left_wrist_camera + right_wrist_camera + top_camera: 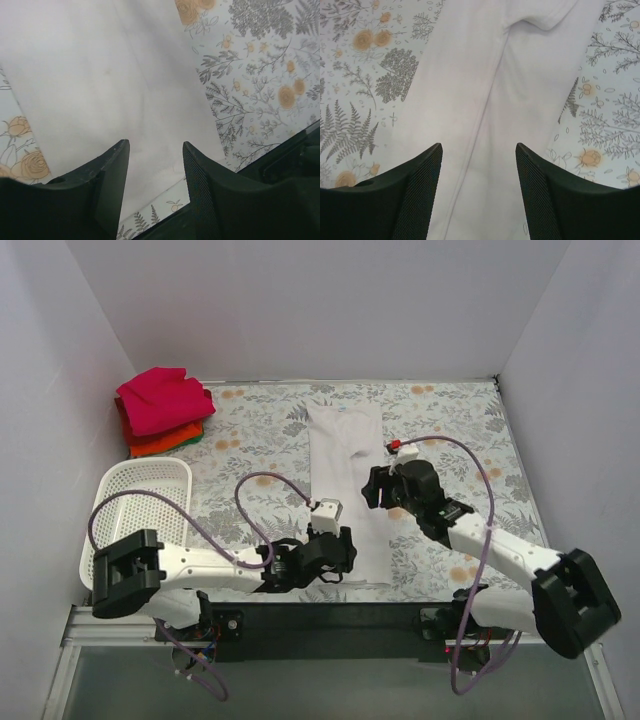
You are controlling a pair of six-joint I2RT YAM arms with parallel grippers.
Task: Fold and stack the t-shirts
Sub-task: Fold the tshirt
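Note:
A white t-shirt (345, 450) lies flat on the floral table, folded lengthwise into a long narrow strip running from near to far. My left gripper (340, 545) hovers over its near end, jaws open with only white cloth (125, 75) below them and the near hem just behind the fingertips (122, 150). My right gripper (375, 488) is over the strip's right side at mid-length, also open and holding nothing; the cloth (520, 75) fills the gap below it. At the back left sits a stack of folded t-shirts: magenta-pink (160, 400) on top, red-orange (160, 445) under it, a green edge (200, 433) showing.
A white mesh basket (175, 475) stands at the left, beside the left arm. White walls close the table on three sides. The floral tablecloth (460, 430) is bare to the right of the shirt. A purple cable loops over each arm.

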